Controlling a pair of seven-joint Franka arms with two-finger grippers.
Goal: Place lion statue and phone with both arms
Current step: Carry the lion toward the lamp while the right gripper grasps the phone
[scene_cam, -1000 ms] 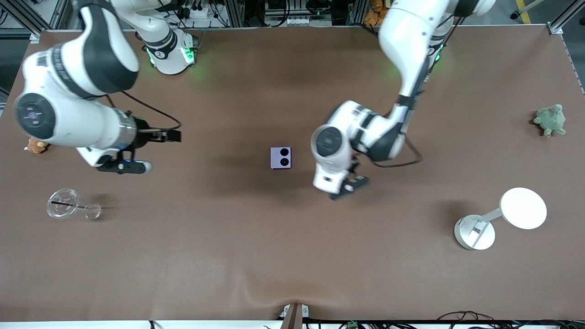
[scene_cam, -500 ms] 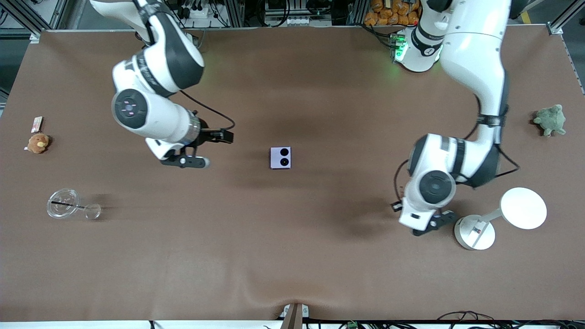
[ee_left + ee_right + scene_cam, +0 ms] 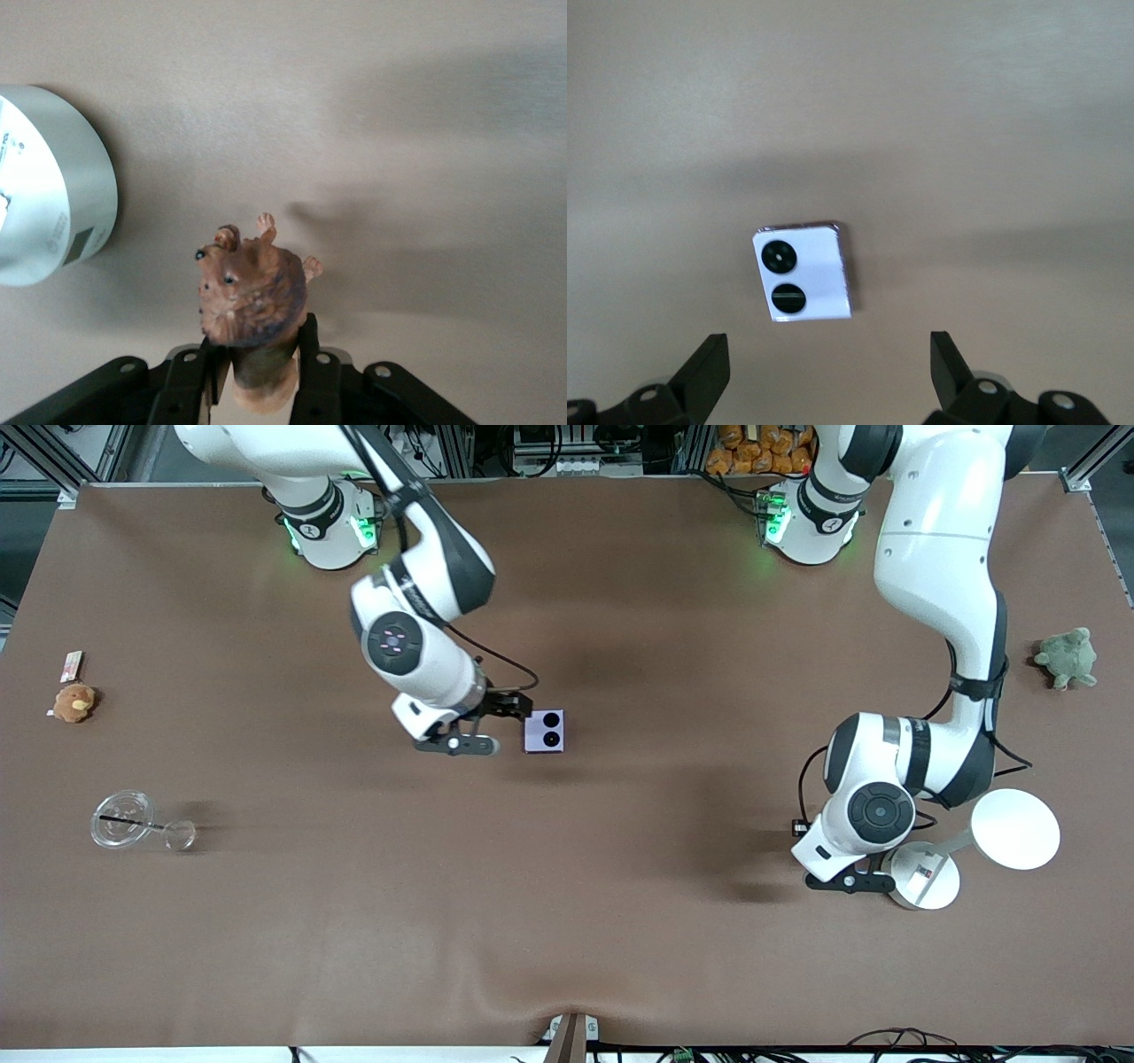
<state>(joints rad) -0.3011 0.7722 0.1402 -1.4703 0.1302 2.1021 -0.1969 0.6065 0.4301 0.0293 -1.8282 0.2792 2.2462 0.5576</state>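
The lion statue [image 3: 254,297], brown with a darker mane, is pinched between the fingers of my left gripper [image 3: 257,350], which is shut on its body. In the front view that gripper [image 3: 852,882] hangs low over the table beside the round base of the white stand [image 3: 921,879], and the arm hides the lion. The phone [image 3: 544,731], pale lavender with two black circles, lies flat mid-table. My right gripper [image 3: 494,726] is open right beside the phone, toward the right arm's end. In the right wrist view the phone [image 3: 802,270] lies just ahead of the spread right gripper [image 3: 828,365], untouched.
The white stand carries a round disc [image 3: 1014,828]. A green plush turtle [image 3: 1067,657] sits at the left arm's end. At the right arm's end are a tan plush toy [image 3: 73,702], a small card [image 3: 71,664] and a clear tipped cup [image 3: 122,819].
The right arm swung from its end of the table to the phone, staying open. The left arm carried the lion from mid-table over to the white stand's base.
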